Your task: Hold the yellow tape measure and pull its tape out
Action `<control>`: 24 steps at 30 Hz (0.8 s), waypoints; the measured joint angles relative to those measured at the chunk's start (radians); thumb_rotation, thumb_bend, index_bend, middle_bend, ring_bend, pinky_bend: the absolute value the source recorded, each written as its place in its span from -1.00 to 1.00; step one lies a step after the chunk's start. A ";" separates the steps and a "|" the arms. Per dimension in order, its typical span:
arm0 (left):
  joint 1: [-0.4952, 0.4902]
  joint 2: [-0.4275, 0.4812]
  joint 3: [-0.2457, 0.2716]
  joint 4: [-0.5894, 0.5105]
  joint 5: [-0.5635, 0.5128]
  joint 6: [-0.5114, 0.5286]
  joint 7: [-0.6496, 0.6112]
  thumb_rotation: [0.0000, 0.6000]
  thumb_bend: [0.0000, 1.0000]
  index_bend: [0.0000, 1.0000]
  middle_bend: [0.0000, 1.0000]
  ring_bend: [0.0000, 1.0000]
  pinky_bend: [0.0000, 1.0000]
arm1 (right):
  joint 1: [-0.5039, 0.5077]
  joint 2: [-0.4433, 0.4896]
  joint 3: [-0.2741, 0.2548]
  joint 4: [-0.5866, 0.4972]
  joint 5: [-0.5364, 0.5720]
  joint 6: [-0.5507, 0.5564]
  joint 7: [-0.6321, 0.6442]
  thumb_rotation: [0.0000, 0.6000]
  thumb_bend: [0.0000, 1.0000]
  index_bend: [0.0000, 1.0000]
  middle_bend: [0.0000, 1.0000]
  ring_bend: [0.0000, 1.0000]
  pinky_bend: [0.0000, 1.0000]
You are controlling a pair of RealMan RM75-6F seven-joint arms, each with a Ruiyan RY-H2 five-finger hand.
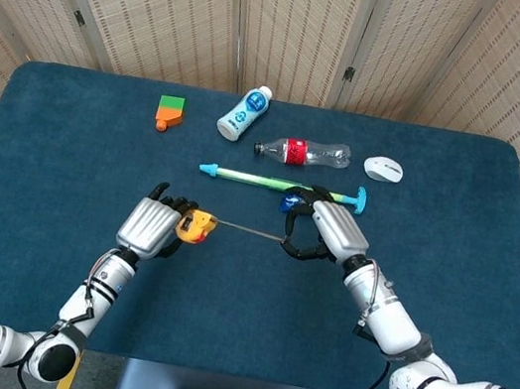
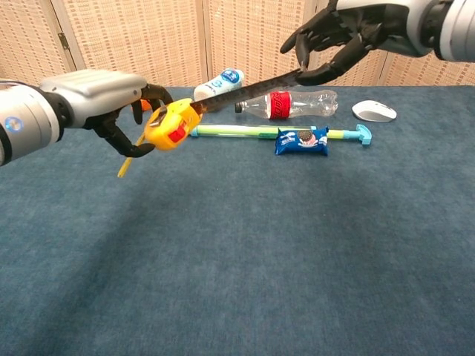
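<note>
The yellow tape measure hangs above the blue table, gripped by my left hand. Its red button faces the chest camera and a yellow strap dangles below it. A dark strip of tape runs out of the case to my right hand, which pinches the tape's end between thumb and a finger. The two hands are well apart, the right one higher in the chest view.
Behind the hands lie a green and blue long-handled tool, a blue cookie packet, a clear bottle with red label, a white bottle, a white mouse and a green-orange block.
</note>
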 measured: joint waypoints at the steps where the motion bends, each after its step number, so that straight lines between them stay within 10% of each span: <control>1: 0.004 -0.001 0.003 0.014 0.004 -0.007 -0.010 1.00 -0.13 -0.04 -0.11 -0.27 -0.74 | -0.013 0.016 -0.003 -0.010 -0.014 0.002 0.011 1.00 -0.21 0.28 -0.60 -0.69 -1.00; 24: 0.060 -0.025 0.018 0.189 0.070 -0.085 -0.100 1.00 -0.13 -0.01 -0.11 -0.27 -0.73 | -0.283 0.340 -0.042 -0.092 -0.360 0.096 0.417 1.00 -0.21 0.30 -0.60 -0.69 -1.00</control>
